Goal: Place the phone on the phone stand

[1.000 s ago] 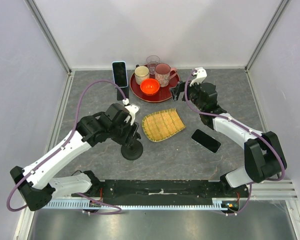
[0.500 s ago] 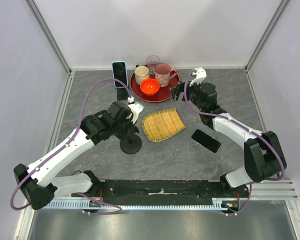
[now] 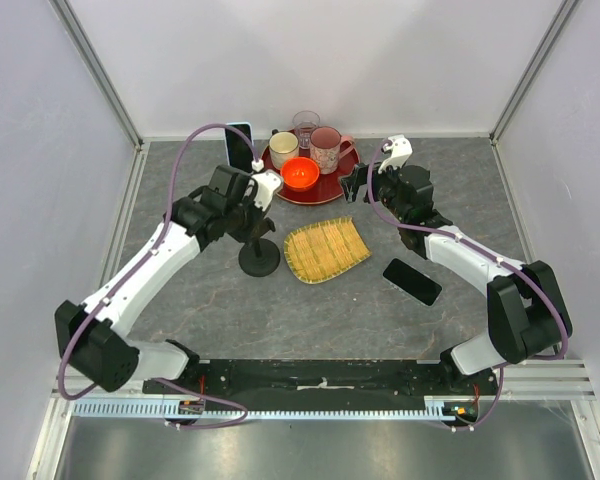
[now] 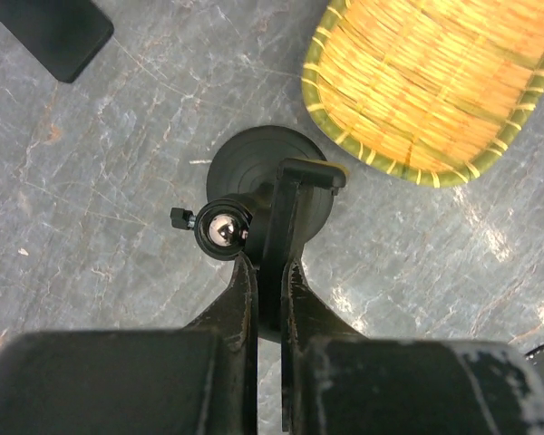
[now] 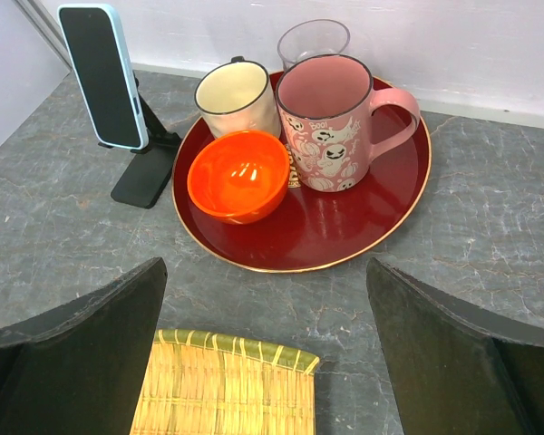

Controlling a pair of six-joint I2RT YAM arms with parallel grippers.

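Observation:
A black phone [image 3: 412,281] lies flat on the grey table to the right of the woven tray, with no gripper near it. The black phone stand [image 3: 259,262] has a round foot [image 4: 267,181] and an upright arm with a ball joint. My left gripper [image 3: 257,222] comes down on it from above. In the left wrist view this gripper [image 4: 269,263] is shut on the stand's thin upright plate. My right gripper [image 3: 356,183] hovers open beside the red tray, and in its wrist view the gripper [image 5: 265,272] has nothing between its fingers.
A second phone in a light-blue case [image 3: 239,147] leans on another stand at the back. The red tray [image 5: 381,227] carries an orange bowl [image 5: 238,175], a pink mug [image 5: 326,122], a cream cup and a glass. A woven bamboo tray [image 3: 325,249] lies just right of the held stand.
My left gripper has shut on the stand and carried it away from the near edge toward the back, next to the bamboo tray. The right arm has not moved.

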